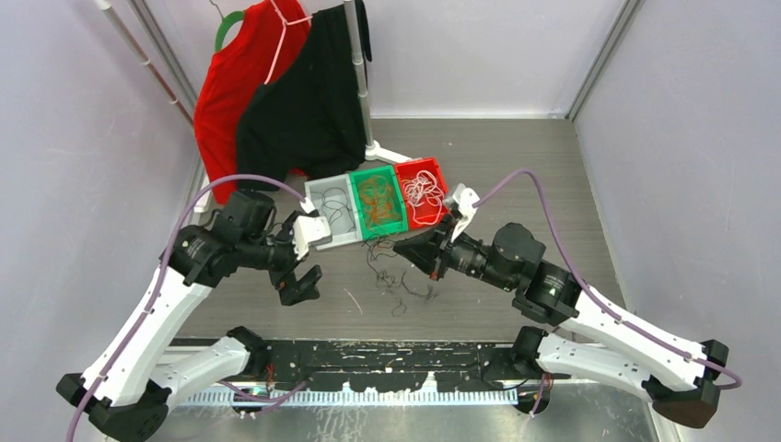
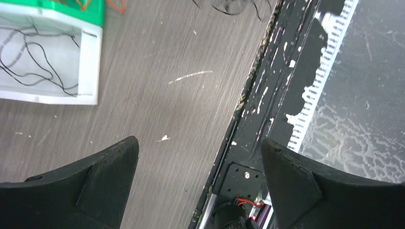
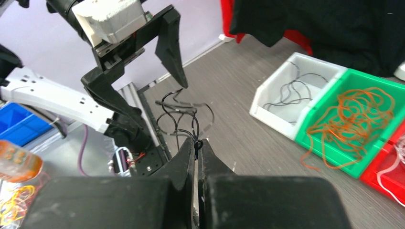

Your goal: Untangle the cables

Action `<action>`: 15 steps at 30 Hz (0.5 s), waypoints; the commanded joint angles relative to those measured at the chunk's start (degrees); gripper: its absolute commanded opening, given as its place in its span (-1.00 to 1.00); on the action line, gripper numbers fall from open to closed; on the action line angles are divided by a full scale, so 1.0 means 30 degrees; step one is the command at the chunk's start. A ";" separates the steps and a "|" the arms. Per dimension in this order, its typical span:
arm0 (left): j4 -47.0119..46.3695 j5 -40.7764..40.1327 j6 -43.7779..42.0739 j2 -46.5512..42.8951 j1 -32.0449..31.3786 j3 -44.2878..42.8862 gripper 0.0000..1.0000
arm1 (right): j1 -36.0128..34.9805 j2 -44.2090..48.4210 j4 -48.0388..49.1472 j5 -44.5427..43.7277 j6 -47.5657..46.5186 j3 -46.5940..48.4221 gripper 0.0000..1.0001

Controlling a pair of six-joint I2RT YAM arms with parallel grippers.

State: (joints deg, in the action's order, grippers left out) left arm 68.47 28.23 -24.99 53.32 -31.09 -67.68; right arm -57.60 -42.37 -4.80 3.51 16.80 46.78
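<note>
The right tool (image 3: pixel 197 149) pinches one black cable (image 3: pixel 195 133) from the little tangle above the worktop (image 1: pixel 516 184).

Its two fingers are pressed tight together on that cable. The rest of the black tangle hangs loose and curly above the worktop, just in front of three boxes and between the two tools. The left tool (image 2: pixel 198 143) is spread wide and holds nothing. It hangs over the worktop, near the front edge and close to the white box (image 3: pixel 270 102). The white box has a few thin black wires (image 3: pixel 291 88) in it. The green box (image 3: pixel 325 155) in the middle holds orange cables (image 3: pixel 353 114). The red box (image 3: pixel 382 183) holds white cables (image 1: pixel 424 191). The three boxes stand side by side and touch.
</note>
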 commanded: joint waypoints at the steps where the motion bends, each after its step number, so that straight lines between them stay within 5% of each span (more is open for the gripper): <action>1: -0.1404 0.1147 0.0271 -0.0379 0.0049 -0.1701 0.98 | 0.0072 -0.1292 0.0889 0.2723 0.0407 0.1678 -0.98; 15: -0.3662 0.5666 0.1696 0.2079 -0.0253 -0.4575 0.99 | 0.0042 -0.4488 0.1923 0.4680 0.0337 0.2846 -0.98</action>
State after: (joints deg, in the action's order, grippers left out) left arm 61.67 38.44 -22.65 57.21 -31.11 -80.16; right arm -57.60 -54.50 -4.14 14.83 17.47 52.29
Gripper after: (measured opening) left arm 0.996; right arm 0.054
